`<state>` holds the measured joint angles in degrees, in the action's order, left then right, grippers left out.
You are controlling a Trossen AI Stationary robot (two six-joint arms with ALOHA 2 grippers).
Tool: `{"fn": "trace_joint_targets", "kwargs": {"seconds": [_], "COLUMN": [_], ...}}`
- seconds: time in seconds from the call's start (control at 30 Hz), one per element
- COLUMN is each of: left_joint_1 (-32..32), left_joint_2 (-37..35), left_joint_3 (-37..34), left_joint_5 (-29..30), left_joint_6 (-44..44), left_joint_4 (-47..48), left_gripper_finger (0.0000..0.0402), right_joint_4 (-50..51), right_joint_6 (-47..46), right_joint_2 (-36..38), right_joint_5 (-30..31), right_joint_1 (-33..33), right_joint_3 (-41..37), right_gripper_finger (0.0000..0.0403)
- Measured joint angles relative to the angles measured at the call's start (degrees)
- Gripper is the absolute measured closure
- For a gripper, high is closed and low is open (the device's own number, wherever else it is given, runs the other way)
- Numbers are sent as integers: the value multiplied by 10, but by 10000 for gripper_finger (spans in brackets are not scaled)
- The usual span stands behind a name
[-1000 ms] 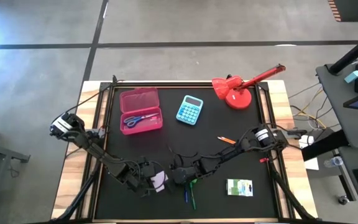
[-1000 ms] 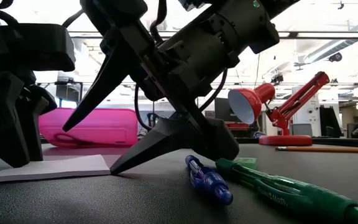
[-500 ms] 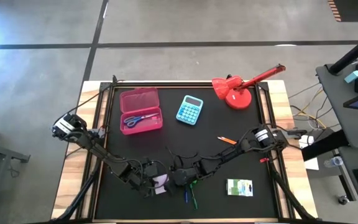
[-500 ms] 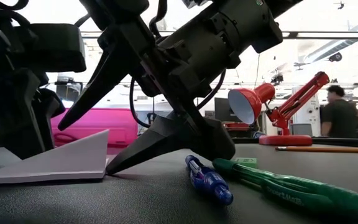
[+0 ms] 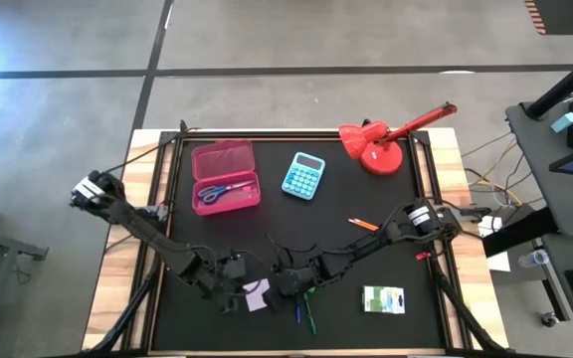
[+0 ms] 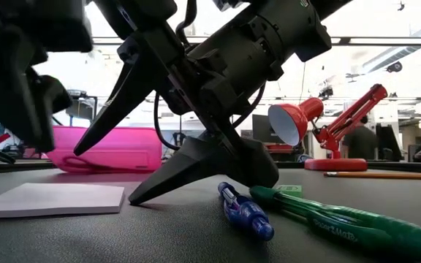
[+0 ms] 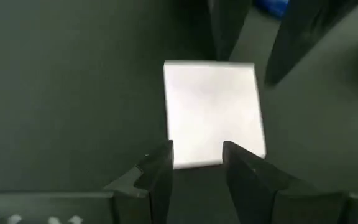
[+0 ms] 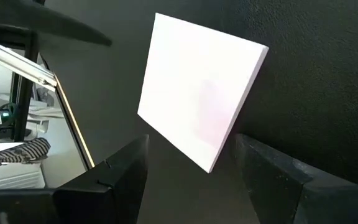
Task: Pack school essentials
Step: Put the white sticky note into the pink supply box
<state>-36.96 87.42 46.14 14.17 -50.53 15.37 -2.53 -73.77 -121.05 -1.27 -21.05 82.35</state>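
Observation:
The pale pink note pad lies flat on the black mat near the table's near edge. My left gripper hangs open just above the pad's left edge, raised off the table. My right gripper is open wide at the pad's right side, its fingers standing to either side of a pad corner. The blue pen and green pen lie just right of it. Blue-handled scissors lie inside the pink box. The orange pencil and white-green packet lie farther right. My right gripper's lower fingertip rests on the mat right beside the pad's right edge, slanting down from the right. Whether it touches the pad I cannot tell.
A blue calculator sits at mid table. The red long-armed lamp stands at the far right corner. The two arms meet close together over the near middle of the mat. People move in the room beyond the table.
Half a second ago the pad's right side was tipped up beside my left gripper; now the pad lies flat again. My left gripper has risen off it and drawn slightly toward the table's left. My right gripper has kept still.

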Motion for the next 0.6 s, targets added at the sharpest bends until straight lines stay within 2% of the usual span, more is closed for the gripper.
{"fn": "trace_joint_targets", "kwargs": {"seconds": [0.23,0.4,0.6], "left_joint_1": [-36,-37,-37], "left_joint_2": [31,72,92], "left_joint_3": [-4,3,11], "left_joint_5": [9,14,45], "left_joint_6": [-16,-16,-15], "left_joint_4": [9,3,-13], "left_gripper_finger": [279,279,279], "right_joint_4": [3,3,3], "right_joint_6": [-2,-6,-14], "right_joint_2": [0,0,0], "right_joint_5": [2,14,16], "right_joint_1": [-1,-1,-1], "right_joint_3": [0,0,0], "right_gripper_finger": [174,174,174]}}
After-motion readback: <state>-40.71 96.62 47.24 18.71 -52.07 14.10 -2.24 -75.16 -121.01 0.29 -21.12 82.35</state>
